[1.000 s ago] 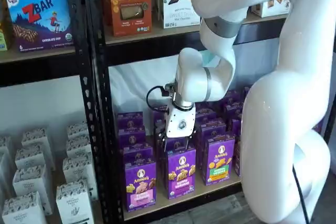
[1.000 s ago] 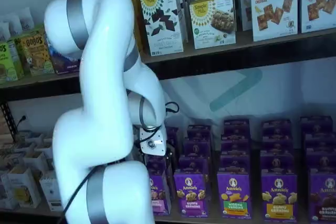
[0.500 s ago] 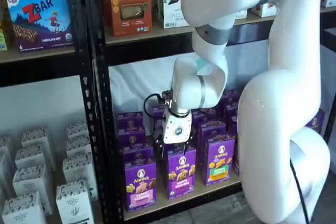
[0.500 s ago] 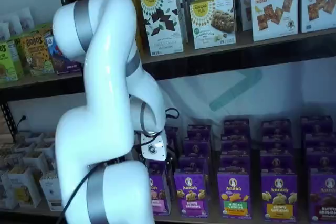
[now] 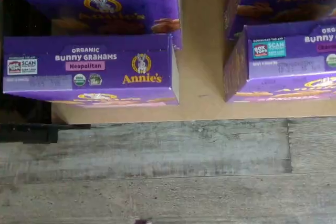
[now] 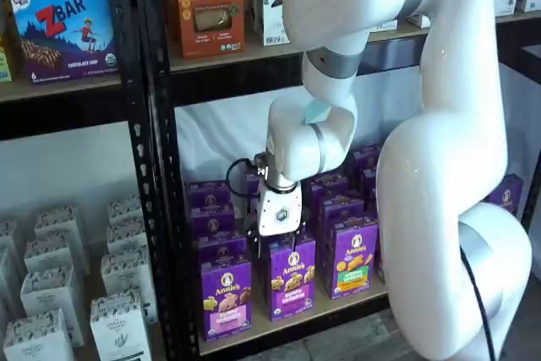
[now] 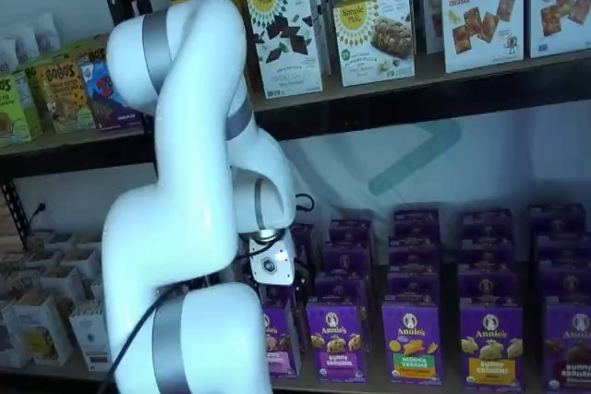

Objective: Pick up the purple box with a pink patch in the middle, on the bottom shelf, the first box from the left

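Jaws standing wide apart with nothing between them; gripper (image 6: 283, 239) is hanging over the front rows of the bottom shelf (image 6: 296, 319), above the gap between the two leftmost columns. Fingers are hard to make out in a shelf view, dark against the purple cartons. In the other shelf view the white gripper body (image 7: 277, 266) is showing, with a dark finger beside it.

Purple box (image 6: 226, 298) is sitting upright at the shelf's front left corner, right beside the black rack post (image 6: 156, 166), untouched. Pink panel is facing forward. In a shelf view the arm's lower link is covering its left part (image 7: 281, 341).

Wrist view is looking down on the box top (image 5: 89, 66): "Bunny Grahams", pink flavour tag, front face barely showing at the shelf's front edge (image 5: 199, 109). Neighbouring box (image 5: 286, 59) is getting cut off at the frame edge. Grey plank floor (image 5: 168, 171) is filling the rest. Small print on the tops is too blurred to read.
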